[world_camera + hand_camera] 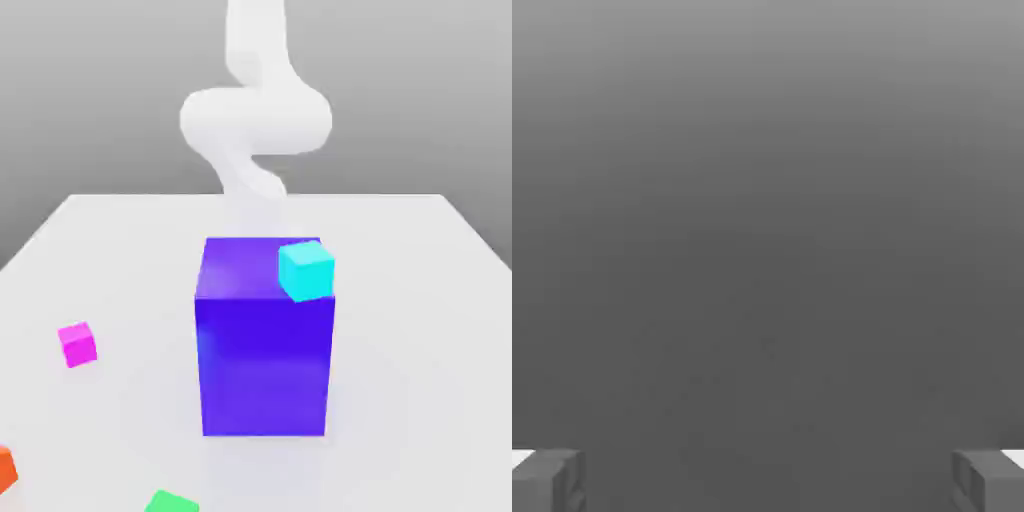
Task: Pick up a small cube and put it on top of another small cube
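The small cube [77, 343], bright magenta, rests on the white table toward the exterior view's left, apart from everything else. A small cyan cube [306, 270] sits on the top of the big blue-purple block [265, 350], at its corner toward the exterior view's right. My white arm [255, 120] rises behind the block, well away from the magenta cube. In the hand view my gripper [768, 480] is open: its grey fingertips [547, 480] stand far apart with nothing between them, against plain grey background.
An orange cube [5, 468] lies at the table's near edge at the exterior view's left, and a green cube [170, 502] at the near edge in the middle. The white table [420, 330] spreads around the tall block.
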Controlling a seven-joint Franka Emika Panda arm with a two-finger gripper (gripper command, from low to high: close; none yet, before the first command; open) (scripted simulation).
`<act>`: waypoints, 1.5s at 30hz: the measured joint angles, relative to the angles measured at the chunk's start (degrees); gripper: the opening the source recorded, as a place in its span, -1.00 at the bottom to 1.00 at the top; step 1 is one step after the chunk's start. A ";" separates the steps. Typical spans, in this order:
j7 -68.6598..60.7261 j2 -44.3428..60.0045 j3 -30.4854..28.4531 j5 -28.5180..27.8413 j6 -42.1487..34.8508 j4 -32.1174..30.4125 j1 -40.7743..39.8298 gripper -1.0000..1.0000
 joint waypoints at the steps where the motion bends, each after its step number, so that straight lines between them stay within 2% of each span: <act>1: 0.67 1.87 -0.61 -0.73 1.30 -1.27 -1.45 0.00; 15: 6.69 25.76 -12.68 -6.56 18.08 -17.69 -19.23 0.00; 20: 6.01 34.41 -18.40 -4.74 24.25 -23.60 -23.90 0.00; 23: 3.12 39.84 -21.13 -0.11 27.99 -27.17 -27.18 0.00; 26: -2.93 45.98 -17.84 8.68 32.32 -27.93 -30.73 0.00; 28: -6.96 50.17 -12.75 14.24 35.43 -27.21 -34.18 0.00; 31: -10.37 56.28 -4.57 18.60 40.34 -25.91 -41.26 0.00; 32: -10.84 57.67 -2.92 19.12 41.51 -25.63 -42.80 -1.00; 39: -10.67 57.69 -2.67 18.94 41.52 -25.63 -43.06 -1.00; 41: -8.67 54.61 -5.60 16.44 39.08 -26.34 -40.70 -1.00; 45: -1.56 46.51 -10.03 6.77 32.90 -28.12 -38.70 -1.00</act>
